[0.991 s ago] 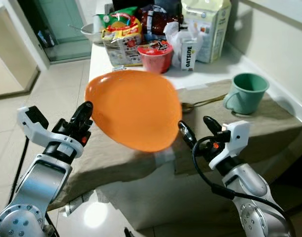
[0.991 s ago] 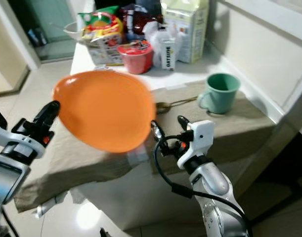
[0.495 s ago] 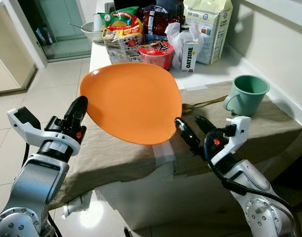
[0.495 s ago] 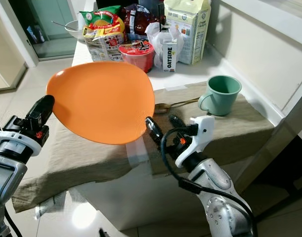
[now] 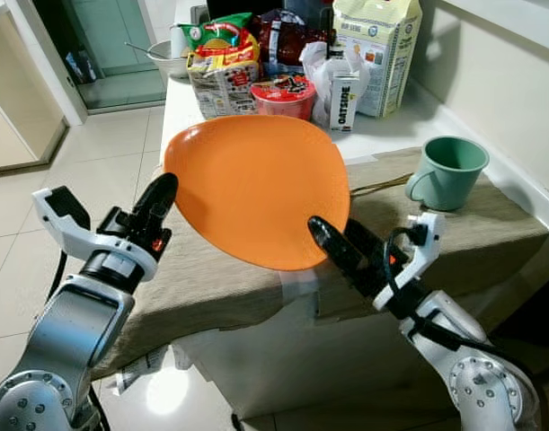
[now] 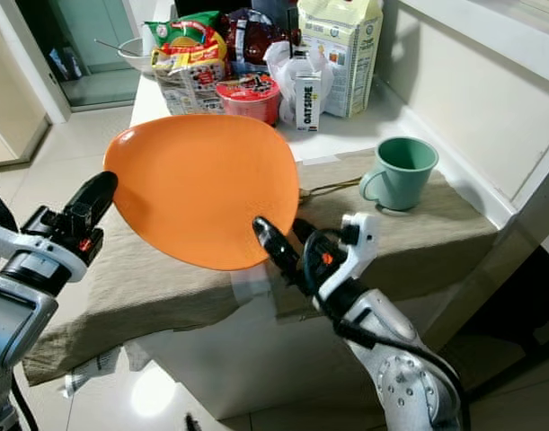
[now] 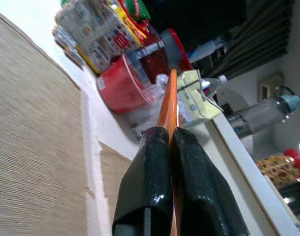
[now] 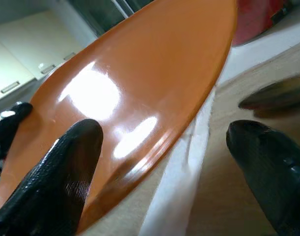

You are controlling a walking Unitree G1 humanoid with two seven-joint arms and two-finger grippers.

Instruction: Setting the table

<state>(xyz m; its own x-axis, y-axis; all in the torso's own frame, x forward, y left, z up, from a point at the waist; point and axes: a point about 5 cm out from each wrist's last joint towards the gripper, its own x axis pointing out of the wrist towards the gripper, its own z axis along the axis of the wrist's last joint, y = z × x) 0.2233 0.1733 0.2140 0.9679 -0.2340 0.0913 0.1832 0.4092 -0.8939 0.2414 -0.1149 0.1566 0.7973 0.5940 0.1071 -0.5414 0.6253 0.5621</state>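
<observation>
Head stereo pair: looks forward and down from above the table's near edge, both eyes sharing the orange plate (image 5: 256, 193) at frame centre, green cup (image 5: 447, 171) right of centre, food packets (image 6: 189, 54) along the top, floor in the left third.

Left wrist camera: very near, sights along the left gripper (image 7: 172, 142), plate edge-on, red bowl (image 7: 118, 84) in upper centre.

Right wrist camera: close under the plate's lower rim, right gripper (image 8: 164, 162) fingers at the lower corners; shares plate and bowl.
</observation>
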